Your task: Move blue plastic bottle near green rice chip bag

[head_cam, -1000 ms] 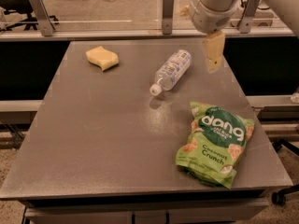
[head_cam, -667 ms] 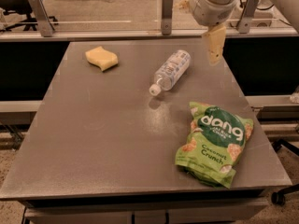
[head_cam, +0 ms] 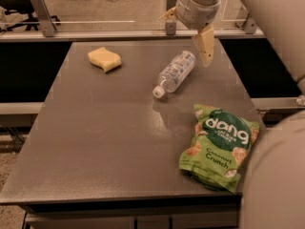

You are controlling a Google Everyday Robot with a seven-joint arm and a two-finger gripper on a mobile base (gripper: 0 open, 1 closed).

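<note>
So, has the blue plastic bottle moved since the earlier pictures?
No. The blue plastic bottle lies in the same place relative to the yellow sponge. The gripper hovers above the table beside its base.

One camera only. Mounted high by the near edge of the worktop (head_cam: pixel 95 142), looking down and away toward the far rail (head_cam: pixel 95 32). Medium range, nearly the whole worktop in frame. The robot's own arm (head_cam: pixel 267 27) crowds the right side, close to the lens. Gripper (head_cam: pixel 201 42) hangs over the far right, just beside the bottle (head_cam: pixel 175 73).
</note>
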